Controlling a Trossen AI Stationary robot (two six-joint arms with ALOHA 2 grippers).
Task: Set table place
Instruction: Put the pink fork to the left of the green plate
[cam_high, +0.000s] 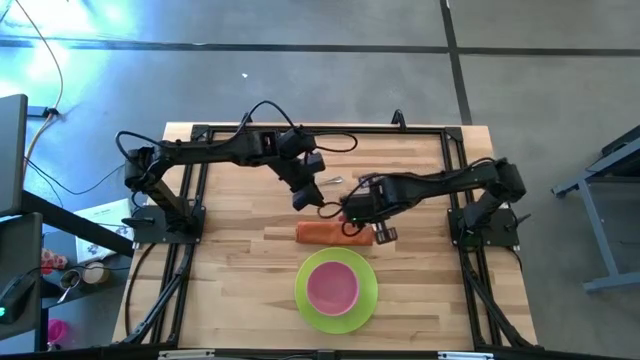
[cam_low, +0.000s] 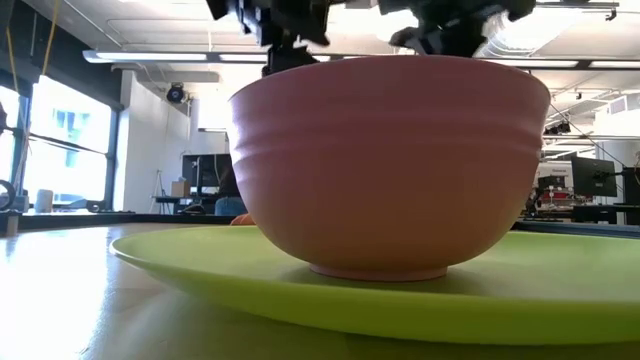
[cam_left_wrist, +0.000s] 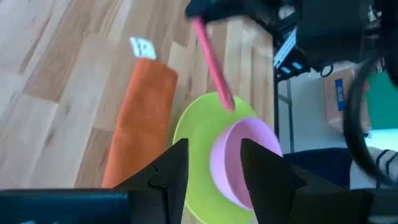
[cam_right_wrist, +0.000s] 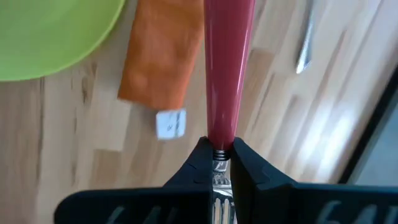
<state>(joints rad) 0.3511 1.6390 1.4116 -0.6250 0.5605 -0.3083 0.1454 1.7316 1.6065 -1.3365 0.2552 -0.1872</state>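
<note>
The lime-green plate (cam_high: 303, 290) lies near the table's near edge, and the pink bowl (cam_high: 333, 287) stands in it on its foot (cam_low: 378, 270). My right gripper (cam_right_wrist: 217, 155) is shut on the red-handled fork (cam_right_wrist: 227, 68), above the orange napkin (cam_high: 325, 233). The fork's handle (cam_left_wrist: 211, 62) reaches out past the fingers toward my left gripper. My left gripper (cam_left_wrist: 211, 168) hangs open above the table, just far of the napkin (cam_left_wrist: 140, 124), touching nothing. The silver spoon (cam_right_wrist: 305, 50) lies flat on the wood beyond the napkin. My right gripper pinches the fork at its metal neck (cam_right_wrist: 217, 154), right where the red handle begins. The handle points straight away from the fingers and the metal end runs back between them. The fork is lifted clear of the table, over the napkin's end.
The napkin (cam_right_wrist: 161, 56) lies flat with a white tag (cam_right_wrist: 170, 123) at one end. Black frame rails (cam_high: 190, 200) run along the table's left and right sides under the arm bases. Bare wood (cam_high: 230, 280) lies left and right of the plate.
</note>
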